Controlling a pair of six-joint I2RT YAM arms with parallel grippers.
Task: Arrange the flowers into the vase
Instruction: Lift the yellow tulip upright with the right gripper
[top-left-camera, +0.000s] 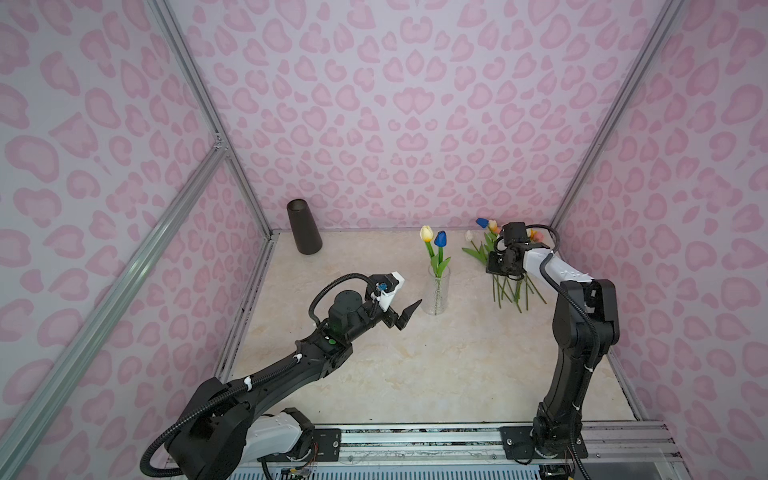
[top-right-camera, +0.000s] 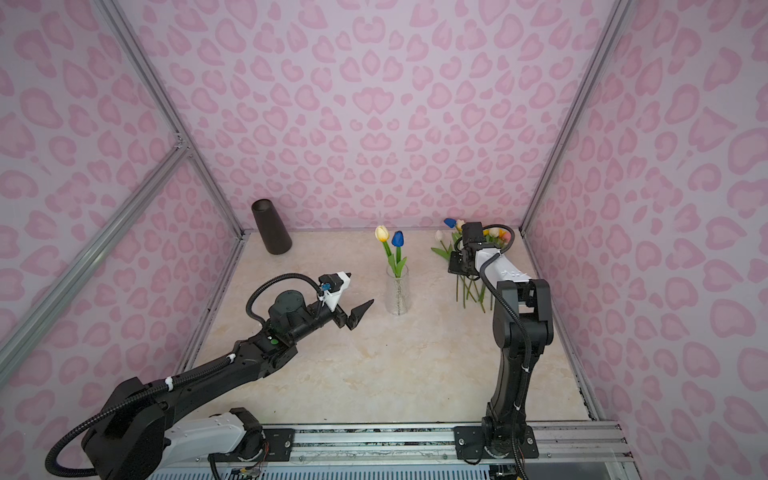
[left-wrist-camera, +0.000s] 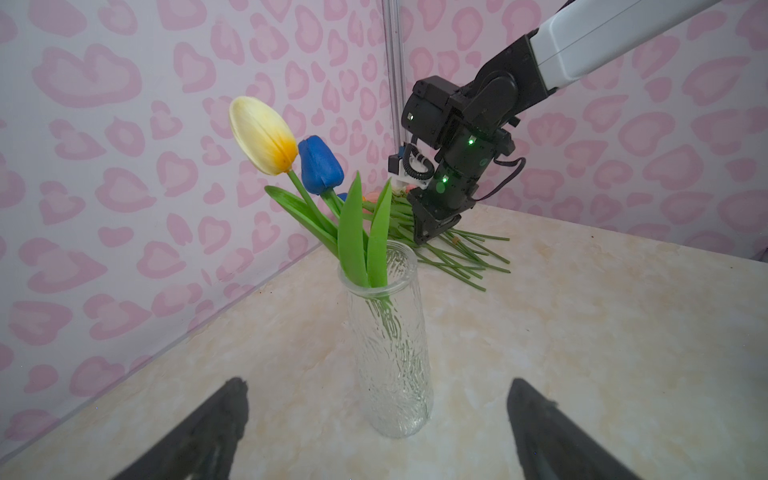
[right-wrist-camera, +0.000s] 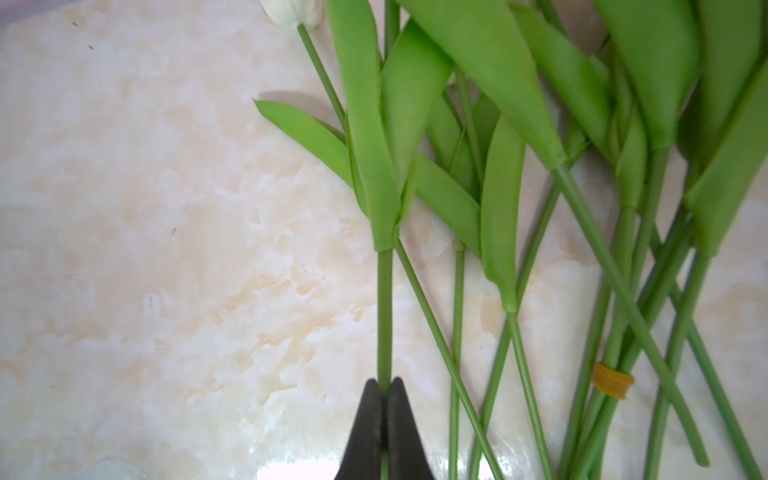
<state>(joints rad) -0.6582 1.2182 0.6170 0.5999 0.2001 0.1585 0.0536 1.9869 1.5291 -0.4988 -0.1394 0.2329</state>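
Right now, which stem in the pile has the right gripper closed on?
The thick stem outermost toward the glass vase, pinched in the right gripper; the thinner white tulip stem beside it and the rest lie free.

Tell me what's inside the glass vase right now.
The glass vase holds two flowers: a cream-yellow tulip and a blue tulip, their leaves rising past the rim. Green stems show through the wall, but the textured glass blurs where their ends rest.
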